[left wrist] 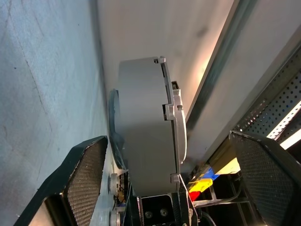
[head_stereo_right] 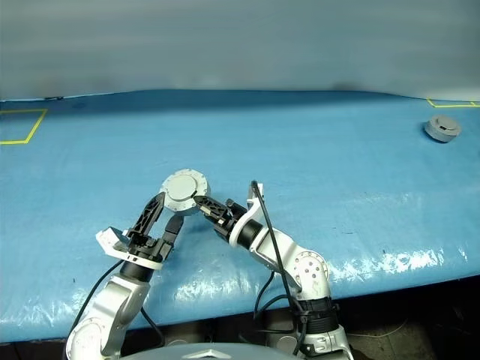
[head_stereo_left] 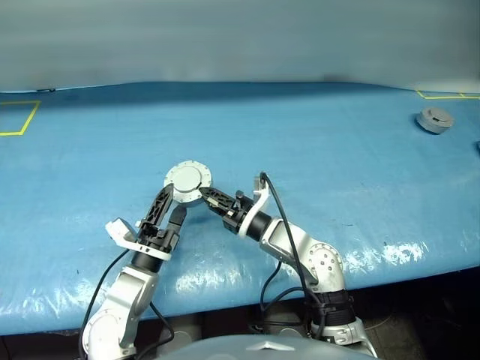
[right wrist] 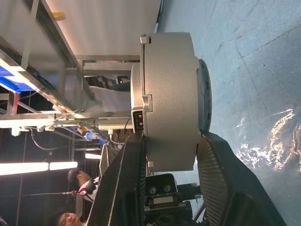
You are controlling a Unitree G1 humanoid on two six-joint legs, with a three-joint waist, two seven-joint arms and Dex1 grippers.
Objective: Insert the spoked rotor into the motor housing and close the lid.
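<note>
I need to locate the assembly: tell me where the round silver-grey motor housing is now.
The round silver-grey motor housing is in the head views' lower middle, above the blue table, clamped in the right gripper, with the open left gripper beside it.

A plain grey puck [head_stereo_left: 435,120] sits on the blue table [head_stereo_left: 337,150] near yellow tape [head_stereo_left: 21,118]

With its lid [head_stereo_left: 188,178] shut, the motor housing [right wrist: 170,99] gripped by the right hand [head_stereo_left: 206,198] hides its inside, so the spoked rotor cannot be made out. Well off to that hand's right, a small grey puck [head_stereo_left: 435,120] is too small to read. The worktop [head_stereo_left: 337,150] runs past the picture's sides.
</note>
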